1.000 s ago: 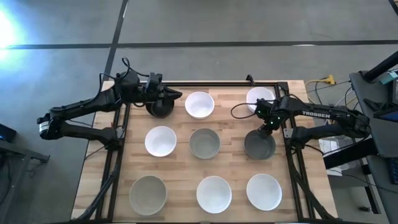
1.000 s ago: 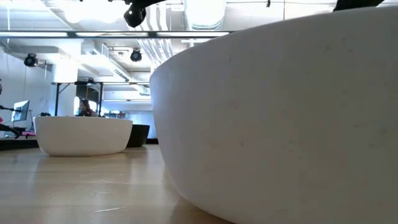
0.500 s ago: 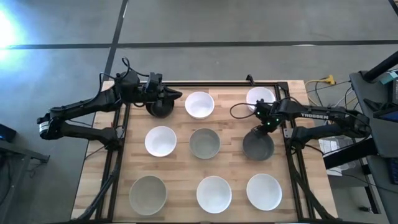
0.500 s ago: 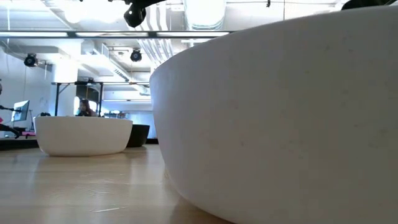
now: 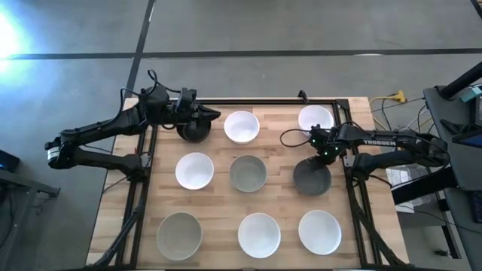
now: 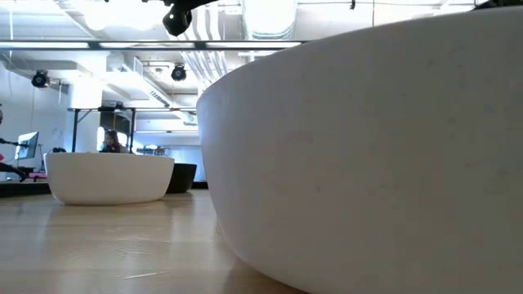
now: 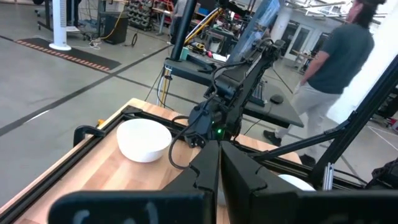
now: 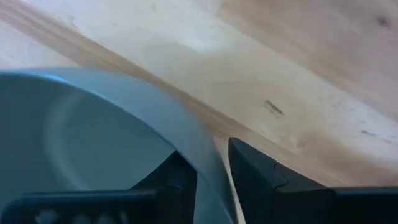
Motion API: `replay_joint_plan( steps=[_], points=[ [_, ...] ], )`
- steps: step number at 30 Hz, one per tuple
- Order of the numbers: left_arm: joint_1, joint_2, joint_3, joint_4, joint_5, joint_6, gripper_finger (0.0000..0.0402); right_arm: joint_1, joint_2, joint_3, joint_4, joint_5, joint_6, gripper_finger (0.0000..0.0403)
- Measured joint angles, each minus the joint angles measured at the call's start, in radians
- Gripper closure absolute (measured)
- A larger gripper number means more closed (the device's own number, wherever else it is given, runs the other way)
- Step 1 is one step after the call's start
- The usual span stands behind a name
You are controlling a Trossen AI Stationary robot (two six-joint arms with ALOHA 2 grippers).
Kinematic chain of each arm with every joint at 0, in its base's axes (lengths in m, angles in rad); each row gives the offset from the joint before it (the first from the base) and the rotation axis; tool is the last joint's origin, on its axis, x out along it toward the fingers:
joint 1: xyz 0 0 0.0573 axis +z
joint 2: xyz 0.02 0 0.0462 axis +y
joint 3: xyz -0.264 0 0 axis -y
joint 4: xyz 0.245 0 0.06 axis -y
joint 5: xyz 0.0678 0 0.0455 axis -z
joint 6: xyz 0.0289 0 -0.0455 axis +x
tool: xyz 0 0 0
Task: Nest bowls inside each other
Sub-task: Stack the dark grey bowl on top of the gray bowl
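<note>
Nine bowls stand in three rows on the wooden table [image 5: 218, 207]. My right gripper [image 5: 324, 154] is closing on the dark grey bowl [image 5: 311, 179] at the right end of the middle row. My left gripper [image 5: 213, 116] is shut and hovers level over the black bowl [image 5: 194, 132] in the far left corner. It does not touch that bowl. In the left wrist view its fingers [image 7: 217, 171] point across the table at the far right white bowl [image 7: 143, 139] and my right arm. The other bowls rest on their bases. My right gripper is closing on the grey bowl's rim [image 8: 198, 148], on the bowl's far right side [image 5: 322, 162]. One finger [image 8: 177, 177] is inside the bowl and one [image 8: 255, 168] outside. The fingers come from above, pointing down. I cannot tell whether the bowl's base is off the table.
Free bowls: white [image 5: 242, 126] and white [image 5: 315, 117] in the far row, white [image 5: 194, 170] and grey [image 5: 248, 173] in the middle row, grey [image 5: 179, 233], white [image 5: 259, 234] and white [image 5: 319, 231] in the near row. A black frame [image 5: 263, 101] runs along the table's edges. A person [image 7: 329, 68] walks beyond the table.
My right gripper has been closing on the grey bowl's rim, and the bowl has shifted a little toward the table's left and near edge. My left arm has kept still.
</note>
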Motion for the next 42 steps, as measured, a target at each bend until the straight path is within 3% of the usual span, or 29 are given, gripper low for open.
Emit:
replay_joint_plan(
  steps=[6,14,19,30,35,42],
  points=[
    [0.0,0.0,0.0,0.0,0.0,0.0,0.0402,0.0,0.0,-0.004,0.005,-0.018,-0.015,0.0385],
    [-0.001,0.0,0.0,0.0,0.0,0.0,0.0402,0.0,0.0,0.004,0.071,-0.055,-0.012,0.0393],
    [-0.001,0.0,0.0,0.0,0.0,0.0,0.0402,0.004,0.0,0.007,0.273,-0.153,0.04,0.0394],
    [0.0,-0.017,0.0,0.0,0.0,0.003,0.0402,0.03,0.018,0.16,0.742,-0.174,0.144,0.0394],
    [0.001,-0.047,0.0,-0.001,0.0,0.011,0.0402,0.062,0.141,0.337,0.684,-0.173,0.115,0.0394],
    [0.015,-0.129,0.0,-0.013,-0.001,0.037,0.0402,0.114,0.414,0.69,0.323,-0.173,-0.043,0.0394]
  ],
)
